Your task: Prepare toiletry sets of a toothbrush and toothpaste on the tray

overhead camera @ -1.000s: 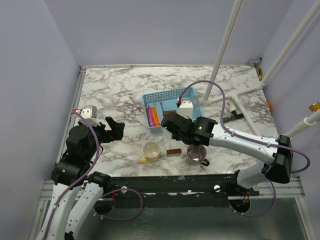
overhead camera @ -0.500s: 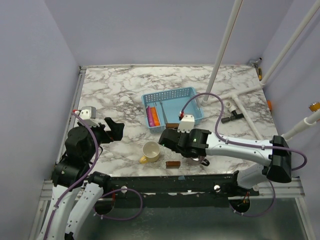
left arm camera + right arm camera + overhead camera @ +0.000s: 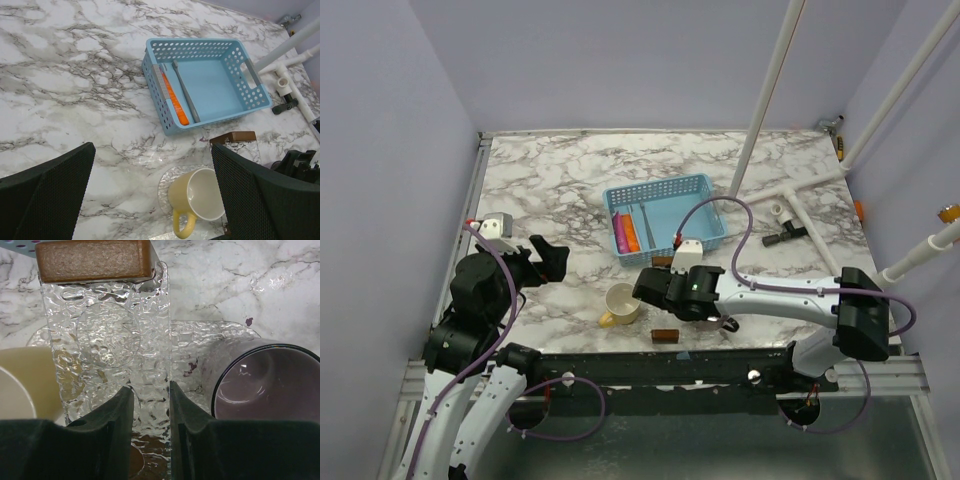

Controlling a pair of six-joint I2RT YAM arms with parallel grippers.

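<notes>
right gripper (image 3: 150,394) — low, pinching clear slab (image 3: 105,330) | left gripper (image 3: 152,165) — raised, agape

The marble-patterned table (image 3: 550,180) is carrying the tray (image 3: 660,186) near its middle. The light blue basket is sitting flat on the top, right beside the end of the white pipes (image 3: 815,183) lying toward the right edge with a small black fitting (image 3: 782,237) beside them. Nearer the front edge a yellow mug (image 3: 622,303) is standing upright, a purple-grey mug (image 3: 270,385) is standing to its right on a clear textured mat (image 3: 200,347) — and a brown end of the held clear slab is in front, between the two.
</notes>
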